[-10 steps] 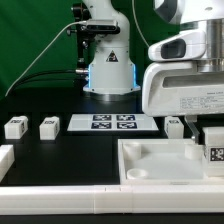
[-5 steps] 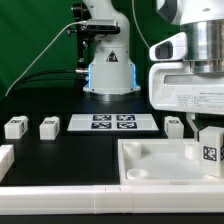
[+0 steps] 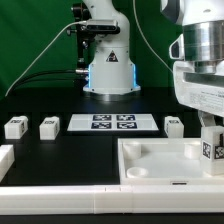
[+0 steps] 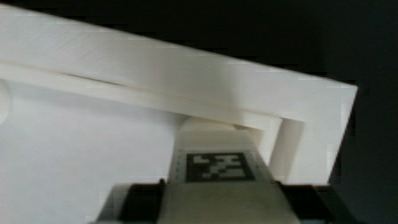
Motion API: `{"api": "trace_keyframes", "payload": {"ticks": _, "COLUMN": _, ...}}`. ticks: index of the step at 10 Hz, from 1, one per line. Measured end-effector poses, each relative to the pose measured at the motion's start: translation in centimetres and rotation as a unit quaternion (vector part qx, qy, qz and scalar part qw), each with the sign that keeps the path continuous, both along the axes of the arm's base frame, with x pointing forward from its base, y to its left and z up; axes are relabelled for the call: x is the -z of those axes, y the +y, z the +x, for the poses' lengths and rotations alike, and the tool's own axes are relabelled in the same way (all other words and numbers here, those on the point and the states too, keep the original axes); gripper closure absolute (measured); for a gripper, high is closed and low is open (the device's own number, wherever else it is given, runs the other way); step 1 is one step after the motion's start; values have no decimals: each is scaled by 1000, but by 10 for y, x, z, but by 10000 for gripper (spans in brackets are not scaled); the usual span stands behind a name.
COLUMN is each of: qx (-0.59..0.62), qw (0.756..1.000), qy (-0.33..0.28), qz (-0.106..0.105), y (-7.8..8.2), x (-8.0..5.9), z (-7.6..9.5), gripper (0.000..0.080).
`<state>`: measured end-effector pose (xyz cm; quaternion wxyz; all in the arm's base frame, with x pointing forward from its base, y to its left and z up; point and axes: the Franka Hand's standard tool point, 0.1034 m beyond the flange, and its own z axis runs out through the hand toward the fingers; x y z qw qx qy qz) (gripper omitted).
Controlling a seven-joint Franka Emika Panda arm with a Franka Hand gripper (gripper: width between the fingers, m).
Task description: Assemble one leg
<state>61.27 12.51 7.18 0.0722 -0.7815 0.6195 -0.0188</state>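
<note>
The black desk (image 3: 60, 150) is carrying every part of the kit, with the robot's white base (image 3: 108, 62) standing at its far side. Nearest the camera, the large white tray-like piece (image 3: 150, 165) is lying at the desk's front edge, towards the exterior view's right. The arm is hanging over that piece's right-hand end, and the hand (image 3: 211, 133) is gripping the leg (image 3: 211, 148) by its top, holding it upright with its tag facing the camera. In the wrist view the leg (image 4: 221, 160) is sitting close inside a corner of the tray's raised wall. The marker board (image 3: 113, 123) is lying mid-desk. Three more small white blocks (image 3: 48, 127) are resting in the same row, apart from it.
</note>
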Motion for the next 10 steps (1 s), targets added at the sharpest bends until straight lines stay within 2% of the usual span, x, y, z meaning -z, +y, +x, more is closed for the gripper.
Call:
{"api": "trace_keyframes", "payload": {"ticks": 1, "qx": -5, "qw": 1000, "qy": 0, "qz": 0, "y": 1, "x": 0, "z": 0, "gripper": 506}}
{"api": "trace_keyframes", "payload": {"ticks": 2, "qx": -9, "qw": 1000, "qy": -1, "qz": -1, "y": 1, "x": 0, "z": 0, "gripper": 395}}
{"api": "trace_keyframes", "payload": {"ticks": 3, "qx": -18, "qw": 1000, "qy": -2, "qz": -2, "y": 1, "x": 0, "z": 0, "gripper": 227}}
{"api": "trace_keyframes", "payload": {"ticks": 4, "qx": -45, "qw": 999, "qy": -4, "qz": -5, "y": 1, "x": 0, "z": 0, "gripper": 227}}
{"api": "trace_keyframes", "payload": {"ticks": 5, "qx": -59, "qw": 998, "qy": -5, "qz": -7, "y": 1, "x": 0, "z": 0, "gripper": 164}}
{"api": "trace_keyframes", "payload": {"ticks": 6, "qx": -96, "qw": 995, "qy": -9, "qz": -12, "y": 1, "x": 0, "z": 0, "gripper": 154}}
{"api": "trace_keyframes", "payload": {"ticks": 8, "qx": -232, "qw": 972, "qy": -20, "qz": -30, "y": 0, "x": 0, "z": 0, "gripper": 150}}
{"api": "trace_keyframes", "payload": {"ticks": 9, "qx": -262, "qw": 964, "qy": -23, "qz": -33, "y": 0, "x": 0, "z": 0, "gripper": 150}}
{"api": "trace_keyframes", "payload": {"ticks": 10, "qx": -322, "qw": 946, "qy": -28, "qz": -41, "y": 0, "x": 0, "z": 0, "gripper": 150}}
